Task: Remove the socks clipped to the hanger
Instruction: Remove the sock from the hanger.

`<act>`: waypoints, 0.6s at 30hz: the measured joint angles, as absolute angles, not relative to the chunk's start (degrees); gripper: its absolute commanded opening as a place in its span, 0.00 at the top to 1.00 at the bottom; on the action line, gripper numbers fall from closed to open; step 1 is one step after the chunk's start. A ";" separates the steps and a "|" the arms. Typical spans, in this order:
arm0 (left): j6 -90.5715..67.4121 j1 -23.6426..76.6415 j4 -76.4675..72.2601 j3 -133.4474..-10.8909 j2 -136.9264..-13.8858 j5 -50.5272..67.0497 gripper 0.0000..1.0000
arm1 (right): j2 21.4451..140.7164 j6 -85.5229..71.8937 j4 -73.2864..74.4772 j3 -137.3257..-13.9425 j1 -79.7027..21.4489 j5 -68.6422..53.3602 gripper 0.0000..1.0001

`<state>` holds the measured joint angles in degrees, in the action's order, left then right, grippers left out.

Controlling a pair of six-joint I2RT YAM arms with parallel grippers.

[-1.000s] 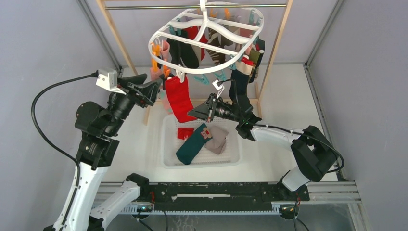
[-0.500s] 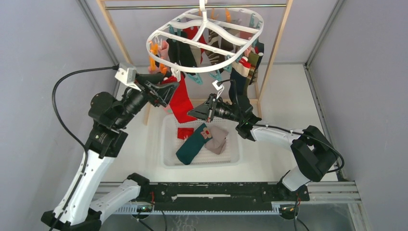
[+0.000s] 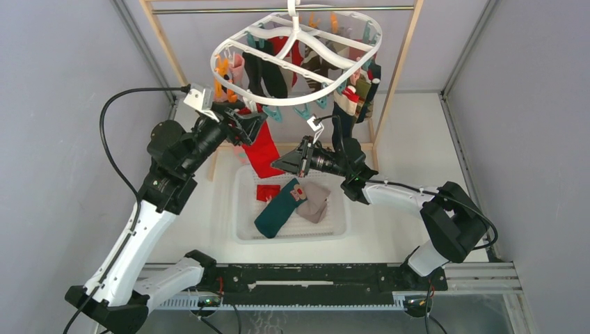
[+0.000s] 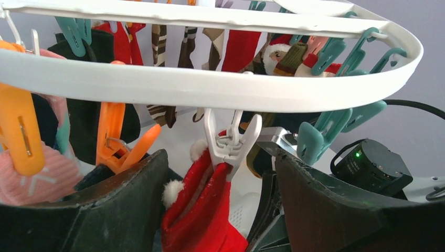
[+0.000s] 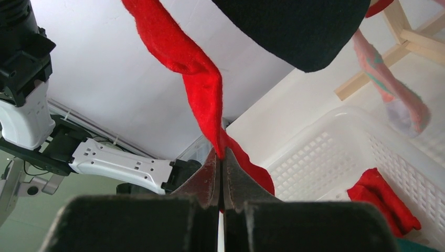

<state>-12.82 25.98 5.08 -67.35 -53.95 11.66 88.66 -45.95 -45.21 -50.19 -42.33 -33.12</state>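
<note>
Socks [image 3: 278, 212]: a few in the mesh basket [image 3: 341, 233], many more hang clipped on the hanger [image 4: 210, 89]; right gripper [image 5: 220, 168] pinches the red sock [image 5: 204, 89], left gripper [image 4: 220, 163] gapes around its white clip [image 4: 228, 139].

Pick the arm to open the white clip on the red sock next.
Left, probably. The left gripper, open, flanks the white clip. The right gripper is shut on the red sock lower down.

smooth, faintly shiny white plastic hanger [image 4: 210, 89], glossy plastic orange clip [image 4: 21, 131], red sock [image 4: 204, 220] of fuzzy cloth with fluffy white trim, bare pale wood rack [image 3: 165, 42], white plastic mesh basket [image 3: 292, 237], matt white desk [image 3: 410, 139]
</note>
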 measured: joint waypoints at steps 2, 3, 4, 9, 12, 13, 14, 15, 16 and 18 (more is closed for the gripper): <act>-12.82 26.09 4.60 -67.35 -54.24 11.53 0.22 | 88.66 -45.93 -45.23 -49.95 -42.22 -33.15 1.00; -12.82 26.15 4.32 -67.37 -54.39 11.44 0.22 | 88.66 -45.95 -45.23 -49.82 -42.09 -33.17 1.00; -12.82 26.26 4.05 -67.44 -54.54 11.18 0.22 | 88.66 -45.95 -45.23 -49.67 -42.02 -33.23 1.00; -12.91 26.50 2.17 -68.07 -55.48 10.35 0.24 | 88.66 -45.95 -45.25 -49.50 -41.67 -33.54 1.00; -12.99 26.63 0.78 -68.36 -56.12 9.45 0.26 | 88.66 -45.98 -45.28 -49.41 -41.58 -33.58 1.00; -13.02 26.63 0.34 -68.38 -56.23 9.21 0.26 | 88.66 -45.98 -45.25 -49.39 -41.54 -33.58 1.00; -13.02 26.63 0.03 -68.38 -56.31 9.08 0.27 | 88.66 -45.98 -45.32 -49.34 -41.43 -33.65 1.00; -13.04 26.63 -0.34 -68.38 -56.42 8.97 0.27 | 88.66 -45.98 -45.45 -49.28 -41.34 -33.76 1.00; -13.04 26.63 -0.80 -68.38 -56.55 8.86 0.27 | 88.66 -45.98 -45.54 -49.17 -41.25 -33.78 1.00; -13.06 26.68 -1.48 -68.38 -56.84 8.58 0.28 | 88.66 -45.98 -45.69 -48.88 -40.99 -33.93 1.00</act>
<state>-13.06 26.68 -1.48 -68.38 -56.84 8.58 88.66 -45.98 -45.69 -48.88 -40.99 -33.93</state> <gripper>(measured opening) 0.730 0.008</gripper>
